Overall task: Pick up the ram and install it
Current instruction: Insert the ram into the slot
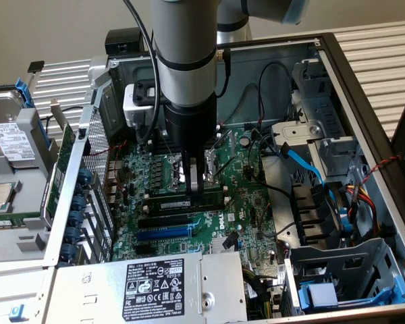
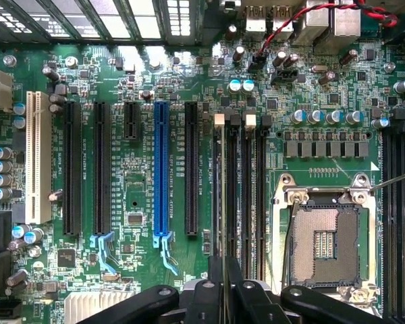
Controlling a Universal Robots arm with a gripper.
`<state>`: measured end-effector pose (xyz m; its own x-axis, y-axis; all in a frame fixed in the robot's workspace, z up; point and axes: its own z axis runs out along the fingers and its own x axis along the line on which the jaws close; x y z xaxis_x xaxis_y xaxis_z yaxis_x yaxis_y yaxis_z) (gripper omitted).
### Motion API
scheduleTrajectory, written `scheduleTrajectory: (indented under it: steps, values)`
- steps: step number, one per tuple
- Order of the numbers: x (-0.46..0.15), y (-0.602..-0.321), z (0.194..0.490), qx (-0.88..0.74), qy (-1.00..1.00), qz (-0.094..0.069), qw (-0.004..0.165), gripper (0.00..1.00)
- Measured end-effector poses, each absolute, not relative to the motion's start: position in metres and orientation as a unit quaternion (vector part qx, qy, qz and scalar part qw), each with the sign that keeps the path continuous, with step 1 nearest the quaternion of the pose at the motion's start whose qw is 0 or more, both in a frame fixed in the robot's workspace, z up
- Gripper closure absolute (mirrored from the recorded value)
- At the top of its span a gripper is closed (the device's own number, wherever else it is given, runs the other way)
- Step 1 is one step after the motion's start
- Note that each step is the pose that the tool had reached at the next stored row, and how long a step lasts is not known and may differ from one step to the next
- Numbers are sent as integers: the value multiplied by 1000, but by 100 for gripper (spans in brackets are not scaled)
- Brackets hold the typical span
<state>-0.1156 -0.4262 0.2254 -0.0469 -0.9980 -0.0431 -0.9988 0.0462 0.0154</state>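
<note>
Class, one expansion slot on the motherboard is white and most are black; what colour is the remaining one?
Blue. The expansion slot shows best in the wrist view.

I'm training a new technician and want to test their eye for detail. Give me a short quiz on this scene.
1. True or false: a cooler covers the CPU socket.
2. The gripper is shut on: A a cable, B the ram, C a screw.
3. Fill in: the long expansion slot between black slots is coloured ____.
Key: 1 false; 2 B; 3 blue.
</note>
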Motion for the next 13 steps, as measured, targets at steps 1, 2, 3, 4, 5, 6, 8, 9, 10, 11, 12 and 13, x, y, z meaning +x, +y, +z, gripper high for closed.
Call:
scheduleTrajectory:
  steps: [1,2,3,4,5,6,8,9,10,11,12,13]
  values:
    - [-116,-426,225,-690,723,20,10,80]
    - [-116,-426,225,-690,723,20,10,80]
    - [-116,-426,226,-690,723,20,10,73]
    - [-116,-426,227,-690,723,20,10,73]
    - [-116,-426,228,-690,723,20,10,73]
    - [-116,-426,230,-690,723,20,10,73]
    - [-116,-426,232,-690,723,20,10,73]
    - [-116,-426,234,-690,723,20,10,73]
    - [-116,-426,235,-690,723,20,10,73]
    - [-116,-426,236,-690,723,20,10,73]
    - [-116,-426,236,-690,723,20,10,73]
    - [-116,-426,237,-690,723,20,10,73]
